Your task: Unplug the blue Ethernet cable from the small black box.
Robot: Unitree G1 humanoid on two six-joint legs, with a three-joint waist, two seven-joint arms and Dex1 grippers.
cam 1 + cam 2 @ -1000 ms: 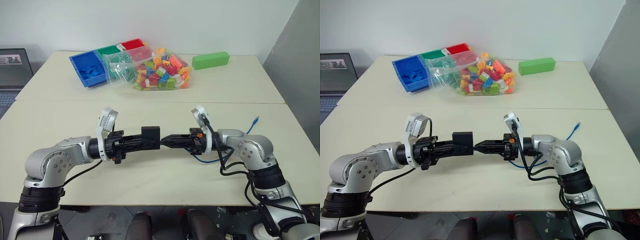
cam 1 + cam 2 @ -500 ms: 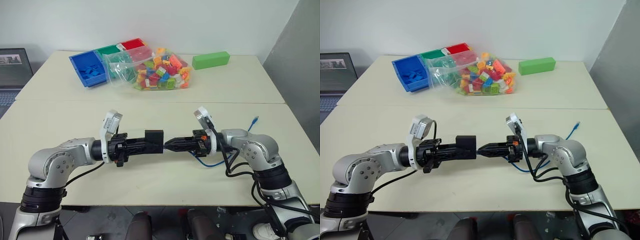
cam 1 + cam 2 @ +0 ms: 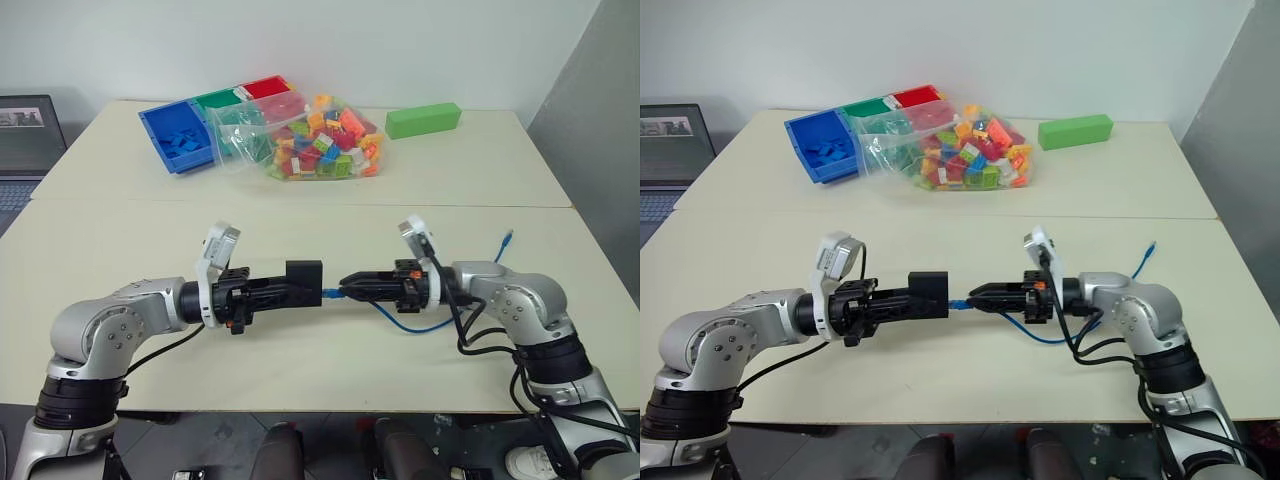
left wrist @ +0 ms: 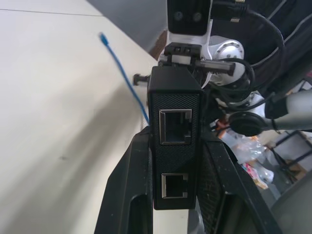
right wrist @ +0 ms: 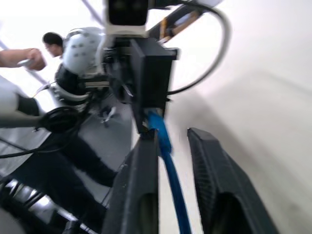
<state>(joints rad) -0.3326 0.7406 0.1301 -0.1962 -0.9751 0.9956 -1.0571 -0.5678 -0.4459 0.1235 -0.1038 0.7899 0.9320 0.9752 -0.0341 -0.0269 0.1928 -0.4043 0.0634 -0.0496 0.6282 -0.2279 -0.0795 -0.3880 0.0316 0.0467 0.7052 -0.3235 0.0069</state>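
While my left tool (image 3: pixel 296 285) clamps the small matte-black plastic box (image 3: pixel 304 278) above the worktop (image 3: pixel 300 210), I'd pull straight, level. My right tool (image 3: pixel 982 296) stands parted around the thin bright-blue Ethernet cable (image 5: pixel 163 141), whose plug sits at the socket; I'd re-pinch it first.

On the far side of the pale table (image 3: pixel 120 215): a clear plastic bag of colourful toy bricks (image 3: pixel 318 140), a blue plastic bin (image 3: pixel 177 138), a green rectangular block (image 3: pixel 421 120).
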